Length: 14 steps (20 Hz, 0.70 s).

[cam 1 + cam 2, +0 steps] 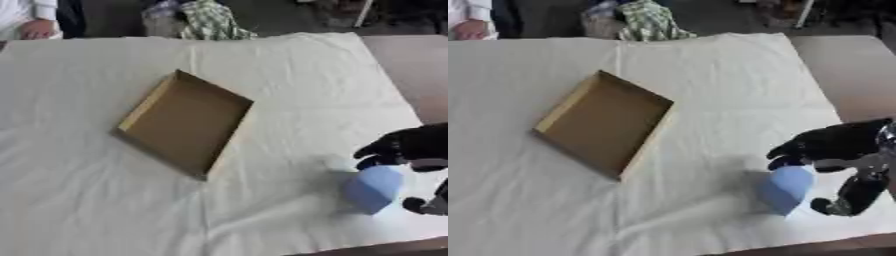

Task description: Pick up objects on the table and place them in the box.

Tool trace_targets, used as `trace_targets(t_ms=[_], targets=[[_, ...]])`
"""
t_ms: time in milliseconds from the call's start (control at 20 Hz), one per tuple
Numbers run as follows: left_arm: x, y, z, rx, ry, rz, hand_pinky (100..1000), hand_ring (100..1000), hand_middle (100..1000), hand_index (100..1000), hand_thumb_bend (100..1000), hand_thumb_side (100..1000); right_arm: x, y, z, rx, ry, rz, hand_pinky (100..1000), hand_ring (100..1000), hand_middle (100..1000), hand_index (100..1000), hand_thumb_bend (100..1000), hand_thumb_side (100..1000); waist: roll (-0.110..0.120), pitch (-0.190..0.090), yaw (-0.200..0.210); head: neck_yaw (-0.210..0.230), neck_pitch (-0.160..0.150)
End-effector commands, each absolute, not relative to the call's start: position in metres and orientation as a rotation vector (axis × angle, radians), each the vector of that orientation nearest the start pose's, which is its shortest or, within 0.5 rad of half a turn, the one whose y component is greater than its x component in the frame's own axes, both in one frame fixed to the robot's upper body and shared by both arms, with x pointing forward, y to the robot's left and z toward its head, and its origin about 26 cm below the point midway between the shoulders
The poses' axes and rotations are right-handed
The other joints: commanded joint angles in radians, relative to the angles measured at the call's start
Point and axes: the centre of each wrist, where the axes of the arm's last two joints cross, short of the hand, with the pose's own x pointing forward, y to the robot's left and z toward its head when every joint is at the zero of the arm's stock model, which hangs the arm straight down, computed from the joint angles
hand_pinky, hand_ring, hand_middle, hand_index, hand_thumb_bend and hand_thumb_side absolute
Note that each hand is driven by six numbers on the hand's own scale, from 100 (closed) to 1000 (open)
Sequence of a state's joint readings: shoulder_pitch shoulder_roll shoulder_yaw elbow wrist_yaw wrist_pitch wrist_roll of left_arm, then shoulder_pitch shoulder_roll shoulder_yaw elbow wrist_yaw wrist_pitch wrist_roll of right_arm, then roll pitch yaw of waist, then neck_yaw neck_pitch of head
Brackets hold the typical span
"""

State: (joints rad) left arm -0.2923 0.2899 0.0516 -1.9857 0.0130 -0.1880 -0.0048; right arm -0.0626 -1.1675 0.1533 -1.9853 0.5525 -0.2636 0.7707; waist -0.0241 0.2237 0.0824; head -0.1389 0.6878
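Note:
A shallow open cardboard box (185,121) lies askew at the middle of the white-covered table, with nothing in it. A light blue object (785,187) sits near the table's front right corner, its shape blurred. My right hand (837,142), black, comes in from the right edge. Its fingers (785,152) curl over the top of the blue object, and its thumb (833,204) closes in at the object's lower right side. My left hand shows in neither view.
A white cloth (87,190) covers the table, whose bare brown top (411,65) shows at the right. The front edge runs close below the blue object. A heap of checked fabric (206,20) lies beyond the far edge.

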Motion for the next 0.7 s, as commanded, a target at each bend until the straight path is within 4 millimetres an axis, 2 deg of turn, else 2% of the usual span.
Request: trace_targets(t_ms=[50, 700], targets=[[0.2999, 0.2689, 0.205, 0.148, -2.477, -0.35, 624, 878, 609, 636, 314, 644, 0.2655, -0.3541, 0.2292, -0.68, -0.868, 2.195, 1000, 1000, 1000, 1000, 217, 262, 0.001, -0.01, -0.001, -0.003, -0.013], [0.3, 0.2685, 0.2053, 0.145, -2.475, -0.357, 624, 880, 610, 635, 312, 648, 0.2666, -0.3516, 0.23, -0.687, -0.845, 2.186, 1000, 1000, 1000, 1000, 205, 268, 0.001, -0.003, 0.003, -0.006, -0.019]])
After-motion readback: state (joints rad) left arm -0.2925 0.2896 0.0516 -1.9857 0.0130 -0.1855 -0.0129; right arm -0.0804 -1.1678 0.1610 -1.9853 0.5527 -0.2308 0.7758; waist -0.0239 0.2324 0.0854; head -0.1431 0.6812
